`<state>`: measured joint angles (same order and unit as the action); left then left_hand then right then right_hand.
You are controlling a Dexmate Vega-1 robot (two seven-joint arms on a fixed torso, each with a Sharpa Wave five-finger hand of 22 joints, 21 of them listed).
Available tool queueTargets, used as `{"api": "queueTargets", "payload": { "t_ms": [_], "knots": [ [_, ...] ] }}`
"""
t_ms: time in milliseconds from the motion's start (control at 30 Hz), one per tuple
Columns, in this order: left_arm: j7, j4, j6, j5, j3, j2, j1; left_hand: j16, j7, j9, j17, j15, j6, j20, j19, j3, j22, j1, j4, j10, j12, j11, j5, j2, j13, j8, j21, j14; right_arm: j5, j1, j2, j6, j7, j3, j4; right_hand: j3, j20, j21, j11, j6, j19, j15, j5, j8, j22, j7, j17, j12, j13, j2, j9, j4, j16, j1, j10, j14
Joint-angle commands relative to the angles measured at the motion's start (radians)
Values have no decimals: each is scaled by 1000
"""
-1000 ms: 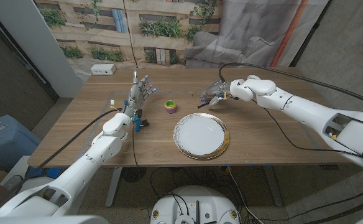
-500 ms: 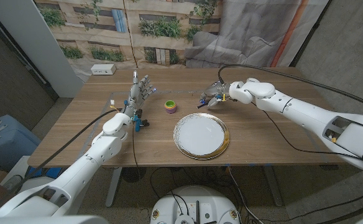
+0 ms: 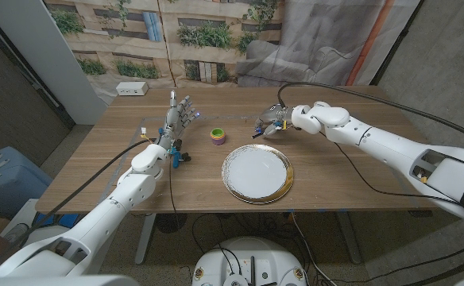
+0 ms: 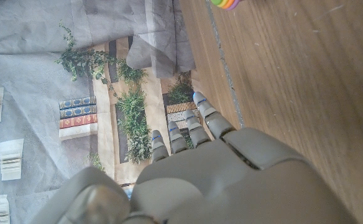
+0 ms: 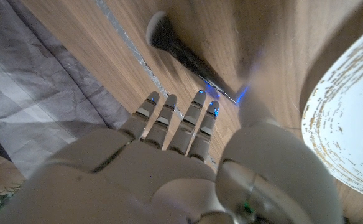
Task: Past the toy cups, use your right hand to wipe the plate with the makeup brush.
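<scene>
Approach stage: brush not yet grasped, plate not yet wiped.

The wooden surface carries the white, gold-rimmed plate near its front edge, with the stacked toy cups just beyond the plate's left rim. The right hand hovers over the far side of the surface, past the cups, fingers spread and empty; in the right wrist view the makeup brush lies on the wood just beyond the fingertips, apart from them. The left hand stands upright on its edge, fingers extended, holding nothing. Judged remaining: grasp the brush, carry it to the plate, wipe.
</scene>
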<state>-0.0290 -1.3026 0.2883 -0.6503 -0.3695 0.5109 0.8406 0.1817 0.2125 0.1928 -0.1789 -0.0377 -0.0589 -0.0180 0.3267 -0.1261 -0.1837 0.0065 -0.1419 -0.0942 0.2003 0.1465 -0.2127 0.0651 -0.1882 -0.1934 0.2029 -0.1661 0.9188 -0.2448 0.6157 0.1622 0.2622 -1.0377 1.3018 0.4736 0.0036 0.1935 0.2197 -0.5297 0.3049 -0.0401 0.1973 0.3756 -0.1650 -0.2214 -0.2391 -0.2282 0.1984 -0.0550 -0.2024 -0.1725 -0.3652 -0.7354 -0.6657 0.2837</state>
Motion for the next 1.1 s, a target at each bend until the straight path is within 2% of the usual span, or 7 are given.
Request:
{"api": "queueTargets", "payload": {
  "t_ms": [33, 533, 733, 833, 900, 1100],
  "knots": [
    [0, 0, 0, 0, 0, 0, 0, 4, 8, 2, -2, -13, 2, -1, 8, -2, -5, -1, -7, -1, 7, 11, -4, 15, -3, -3, 7, -9, 14, -20, 6, -5, -82, -3, -4, -24, -2, 1, 2, -71, 27, -137, 3, 35, -3, 0, -13, 10, 4, -4, -14, 4, -27, -35, -58, 37],
    [0, 0, 0, 0, 0, 0, 0, 3, 8, 2, -2, -13, 1, -2, 8, -2, -5, -1, -7, -1, 8, 11, -3, 15, -3, -4, 7, -8, 22, -28, 2, -12, -130, -11, -31, -45, -10, 1, 3, -131, 48, -144, 5, 65, -4, -1, -31, 5, 8, -22, -21, 2, -60, -74, -136, 70],
    [0, 0, 0, 0, 0, 0, 0, 3, 8, 2, -2, -13, 1, -1, 8, -2, -5, -1, -7, -1, 7, 11, -3, 15, -3, -4, 7, -8, 30, -27, -2, -15, -144, -19, -42, -52, -19, 1, 4, -145, 57, -153, 7, 74, -4, -2, -42, 3, 10, -28, -22, -5, -82, -117, -175, 91],
    [0, 0, 0, 0, 0, 0, 0, 3, 8, 2, -2, -13, 1, -1, 8, -2, -5, -1, -7, -1, 7, 13, -3, 15, -3, -4, 7, -8, 37, -29, -3, -21, -158, -22, -45, -53, -20, 1, 4, -146, 60, -156, 7, 75, -4, -2, -44, 5, 10, -23, -23, -10, -84, -133, -180, 91],
    [0, -1, 0, 0, 0, 0, 0, 3, 8, 2, -2, -13, 1, -1, 8, -1, -5, -1, -7, 0, 7, 12, -3, 15, -3, -4, 7, -8, 41, -31, -3, -21, -171, -24, -48, -64, -18, 0, 4, -146, 65, -154, 1, 78, -4, -1, -49, 9, 10, 0, -23, -11, -96, -175, -190, 101],
    [0, -1, 0, 0, 0, 0, 0, 3, 8, 2, -2, -13, 2, -1, 8, -1, -5, -1, -7, 0, 7, 10, -4, 15, -3, -3, 7, -8, 49, -34, -4, -26, -191, -30, -51, -71, -19, 2, 4, -143, 74, -157, -3, 78, -4, -1, -51, 11, 11, 12, -24, -10, -100, -196, -197, 101]
  ]
}}
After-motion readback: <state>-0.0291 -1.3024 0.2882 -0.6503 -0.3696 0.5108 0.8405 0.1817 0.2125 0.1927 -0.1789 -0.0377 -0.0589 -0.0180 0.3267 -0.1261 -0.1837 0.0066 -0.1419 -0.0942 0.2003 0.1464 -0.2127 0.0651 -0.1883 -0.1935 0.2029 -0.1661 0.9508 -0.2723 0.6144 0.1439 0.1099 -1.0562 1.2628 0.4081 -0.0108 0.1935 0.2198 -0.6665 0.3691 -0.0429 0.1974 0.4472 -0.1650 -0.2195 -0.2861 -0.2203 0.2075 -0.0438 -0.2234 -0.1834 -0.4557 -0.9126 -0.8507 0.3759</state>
